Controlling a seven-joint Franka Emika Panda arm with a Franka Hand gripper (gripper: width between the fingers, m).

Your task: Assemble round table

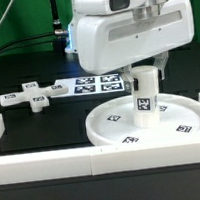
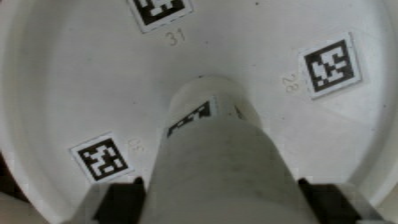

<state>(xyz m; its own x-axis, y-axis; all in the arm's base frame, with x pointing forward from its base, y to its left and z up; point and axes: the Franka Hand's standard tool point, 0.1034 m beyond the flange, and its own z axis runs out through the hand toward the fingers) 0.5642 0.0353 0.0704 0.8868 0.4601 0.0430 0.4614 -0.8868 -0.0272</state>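
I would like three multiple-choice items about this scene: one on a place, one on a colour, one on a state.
1. Relative to the disc, where is the cross-shaped piece?
A. inside it
B. on the table, toward the exterior view's left
C. under it

2. What colour is the leg?
A. white
B. black
C. green

3. How is the leg?
A. lying flat
B. tilted, untouched
C. upright at the disc's middle, with the gripper shut on it

Key:
1 B, the piece lies on the black surface apart from the disc.
2 A, only its tag is black and white.
3 C, the wrist view shows a finger on either side of it.
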